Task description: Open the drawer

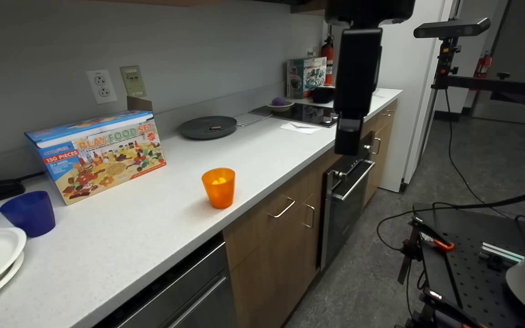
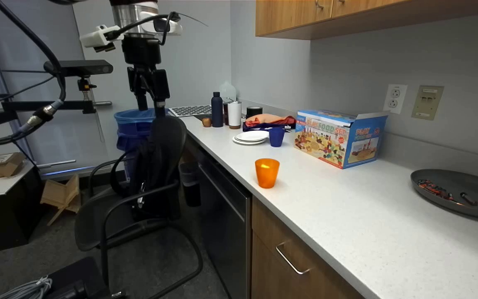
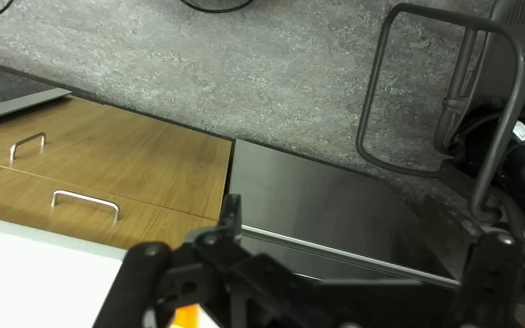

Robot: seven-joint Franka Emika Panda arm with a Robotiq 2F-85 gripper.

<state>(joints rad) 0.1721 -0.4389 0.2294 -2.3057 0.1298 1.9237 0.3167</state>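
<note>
Wrist view | drawer: closed, below front edge of tabletop | handle: runs along that edge; probably best gripped mid-bar, then drawn squarely outward | fingers: wide apart, holding nothing, farther right

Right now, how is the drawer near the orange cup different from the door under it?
The drawer is short, but the door is taller. The drawer handle runs sideways, while the door handle runs up and down. Both are brown wood and shut, with silver bar handles.
</note>
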